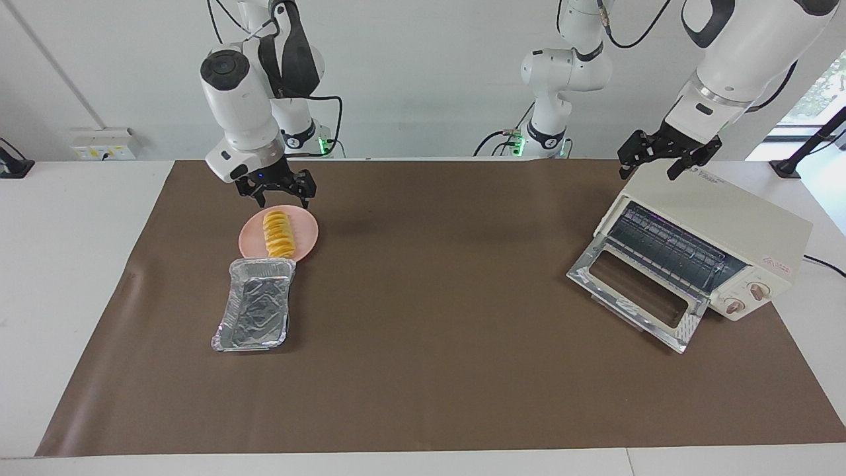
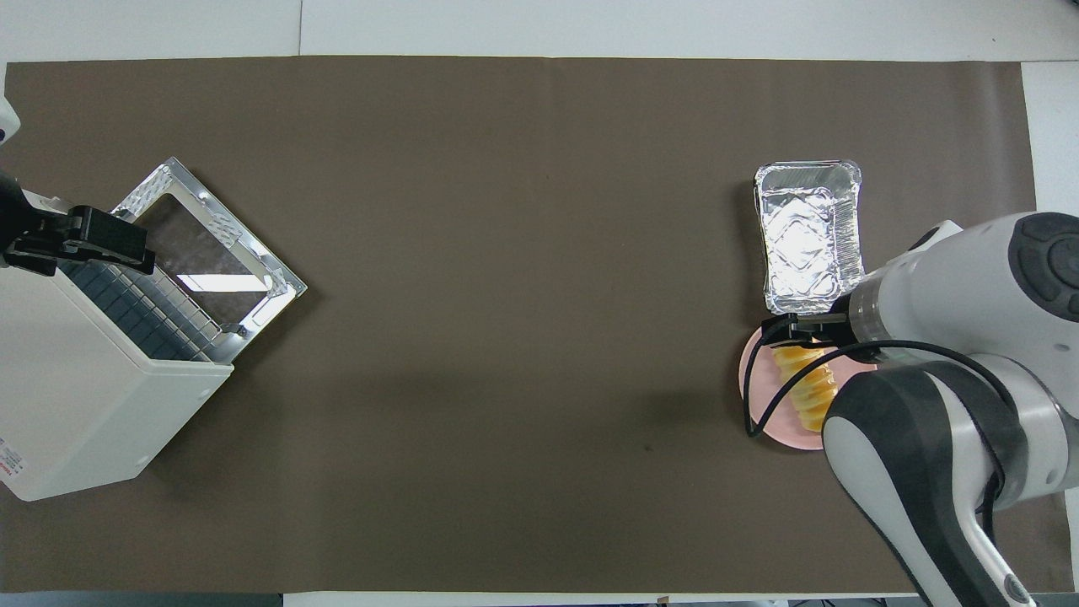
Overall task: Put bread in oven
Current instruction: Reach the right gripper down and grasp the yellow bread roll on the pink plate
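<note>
White desk (image 1: 66,277) with a brown mat (image 1: 423,370) over it. We've got the oven (image 1: 720,231) at the left arm's end, door dropped open, only its rack inside. The foil tray (image 1: 254,312) is empty; the bread (image 1: 278,234) lies on the pink plate (image 1: 309,233) beside it. Right hand (image 1: 277,192), spread, hangs over the bread's nearer end; an off-centre grab could tip it. Left hand (image 1: 666,162), spread, waits over the oven.

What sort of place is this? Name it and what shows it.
Likely a robotics lab staged as a kitchen: fixed arms behind a table under a brown mat, with a toaster oven and bread as props.
</note>
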You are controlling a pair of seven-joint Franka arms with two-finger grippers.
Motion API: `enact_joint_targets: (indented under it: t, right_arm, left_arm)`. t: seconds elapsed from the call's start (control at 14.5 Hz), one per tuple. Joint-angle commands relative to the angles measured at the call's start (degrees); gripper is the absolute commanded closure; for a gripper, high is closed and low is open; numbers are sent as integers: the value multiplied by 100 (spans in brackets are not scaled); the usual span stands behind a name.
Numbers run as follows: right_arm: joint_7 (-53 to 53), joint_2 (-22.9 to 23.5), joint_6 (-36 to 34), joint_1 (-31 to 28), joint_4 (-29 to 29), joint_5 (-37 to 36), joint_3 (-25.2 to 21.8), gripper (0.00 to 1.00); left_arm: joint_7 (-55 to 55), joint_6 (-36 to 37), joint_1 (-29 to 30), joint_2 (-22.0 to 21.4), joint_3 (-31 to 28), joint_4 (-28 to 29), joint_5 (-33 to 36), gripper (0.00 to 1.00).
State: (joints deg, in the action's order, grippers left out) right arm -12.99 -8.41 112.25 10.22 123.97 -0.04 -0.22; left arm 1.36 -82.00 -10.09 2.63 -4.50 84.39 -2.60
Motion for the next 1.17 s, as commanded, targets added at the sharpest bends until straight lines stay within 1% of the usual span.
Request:
enact_joint_targets:
  t: [0.0, 0.21, 0.28, 0.41, 0.69, 0.9, 1.1]
  right_arm:
    - [-2, -55, 622, -125, 583, 30, -13, 0]
    - [121, -55, 1078, -319, 1023, 39, -13, 0]
    - [313, -55, 1289, -363, 1181, 39, -22, 0]
    - [1049, -38, 1799, -573, 1497, 30, -22, 0]
    - [1552, -55, 1889, -513, 1700, 39, -13, 0]
    - [2422, -64, 2064, -556, 1946, 39, -13, 0]
    - [2538, -125, 2318, -565, 2245, 39, -13, 0]
  left_arm:
    - [75, -79, -20, -140, 1, 148, 66, 0]
    - [75, -79, -20, -140, 1, 148, 66, 0]
    - [75, -79, -20, -140, 1, 148, 66, 0]
    - [75, -71, -20, -140, 1, 148, 66, 0]
    - [75, -79, -20, -140, 1, 148, 66, 0]
    - [75, -79, -20, -140, 1, 148, 66, 0]
    - [75, -79, -20, -140, 1, 148, 66, 0]
